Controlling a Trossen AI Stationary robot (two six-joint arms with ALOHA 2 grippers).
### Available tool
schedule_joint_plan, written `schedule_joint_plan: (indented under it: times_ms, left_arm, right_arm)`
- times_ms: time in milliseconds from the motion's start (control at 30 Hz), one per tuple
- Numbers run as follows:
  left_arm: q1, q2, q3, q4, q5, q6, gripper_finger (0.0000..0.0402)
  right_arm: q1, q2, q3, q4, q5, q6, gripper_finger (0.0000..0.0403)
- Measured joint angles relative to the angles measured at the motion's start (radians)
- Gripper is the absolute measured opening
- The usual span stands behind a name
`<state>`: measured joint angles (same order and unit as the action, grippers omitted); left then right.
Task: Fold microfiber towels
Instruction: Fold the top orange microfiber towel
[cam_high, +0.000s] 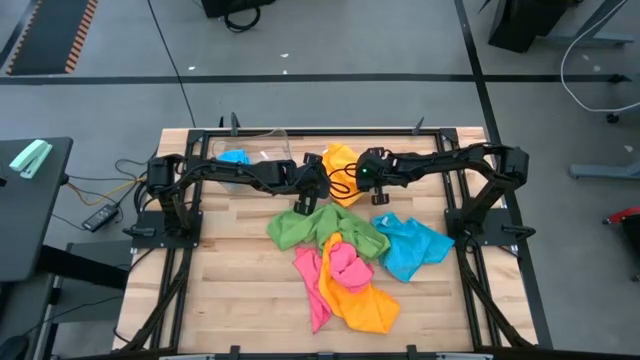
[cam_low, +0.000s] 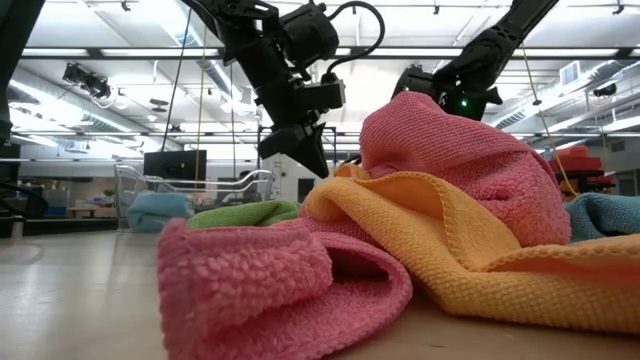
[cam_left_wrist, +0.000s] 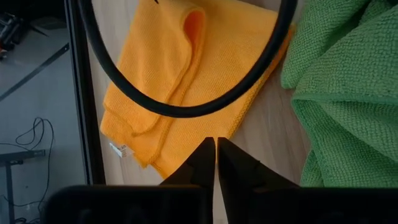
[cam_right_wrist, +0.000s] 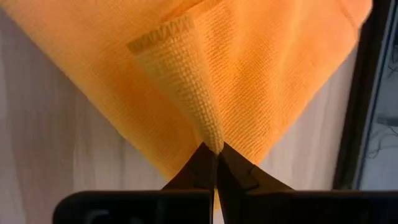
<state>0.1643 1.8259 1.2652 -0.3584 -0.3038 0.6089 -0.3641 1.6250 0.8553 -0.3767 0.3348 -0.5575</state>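
An orange towel (cam_high: 340, 160) lies folded at the table's far middle. My right gripper (cam_high: 362, 178) is shut on it; the right wrist view shows the cloth (cam_right_wrist: 261, 74) spread beyond the fingers. My left gripper (cam_left_wrist: 216, 146) is shut with nothing in it and hangs above the table (cam_low: 318, 165), over the same towel's edge (cam_left_wrist: 186, 62). A green towel (cam_high: 320, 228), a blue one (cam_high: 415, 245), a pink one (cam_high: 330, 270) and a second orange one (cam_high: 365, 300) lie heaped on the table's middle. In the low view the pink towel (cam_low: 450, 160) hides my right gripper's fingers. My right gripper pinches a raised fold of the orange towel (cam_right_wrist: 210, 134) between its two fingertips, coming from above at a slant. The fold rises in a narrow ridge toward the fingers, with a hemmed corner (cam_right_wrist: 161, 34) at its far end. The rest of the towel lies flat on the table.
A clear plastic bin (cam_high: 262, 150) with a blue cloth (cam_high: 235, 158) stands at the far left. A black cable loop (cam_left_wrist: 186, 109) hangs over the orange towel between the grippers. The black frame rail (cam_high: 330, 131) runs along the table's far edge. Bare wood (cam_high: 240, 290) shows near left.
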Motion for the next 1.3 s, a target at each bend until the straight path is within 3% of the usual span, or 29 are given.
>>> schedule_joint_plan:
  times_ms: [633, 833, 1033, 1300]
  left_arm:
    - [0.000, 0.000, 0.000, -0.011, 0.000, 0.004, 0.0026]
    - [0.000, 0.000, 0.000, -0.010, 0.000, 0.004, 0.0021]
    - [0.000, 0.000, 0.000, -0.011, 0.000, 0.004, 0.0029]
    - [0.000, 0.000, 0.000, -0.010, 0.000, 0.003, 0.0027]
  right_arm:
    - [0.000, 0.000, 0.071, -0.194, 0.179, -0.041, 0.0010]
    - [-0.013, 0.000, 0.071, -0.247, 0.179, -0.020, 0.0010]
    - [-0.019, 0.000, 0.071, -0.292, 0.115, -0.093, 0.0010]
    - [-0.020, 0.000, 0.070, -0.329, 0.107, -0.165, 0.0012]
